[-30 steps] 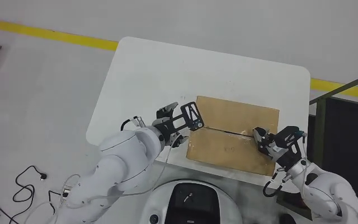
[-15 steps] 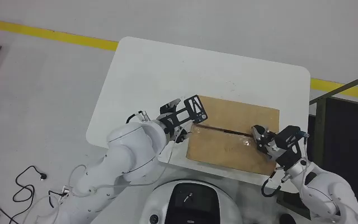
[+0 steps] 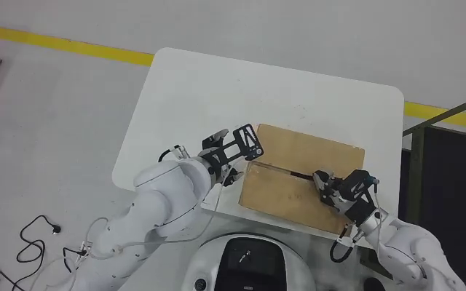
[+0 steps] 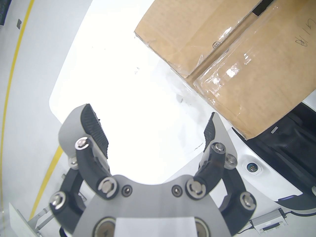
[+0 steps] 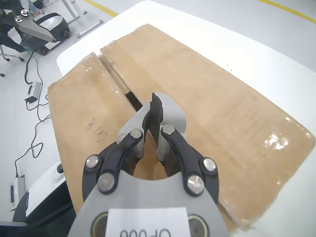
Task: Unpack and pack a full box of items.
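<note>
Right gripper (image 5: 155, 106), clenched on nothing, is being held over the cardboard box's (image 5: 202, 87) centre seam, beside its dark gap. Judging by this, the tip should be slid under the taped flap's edge and lifted slowly. Left gripper (image 4: 150, 124), released, is being held just beside the box's end, over the white table (image 3: 211, 94) beneath the box.

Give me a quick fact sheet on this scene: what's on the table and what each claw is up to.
Table: white, rounded corners
On it: one brown cardboard box, closed
Seam: narrow dark gap along the middle of the box top
Left claw: open, empty, over the table beside the box's end
Right claw: shut, tips above the box top at the seam
</note>
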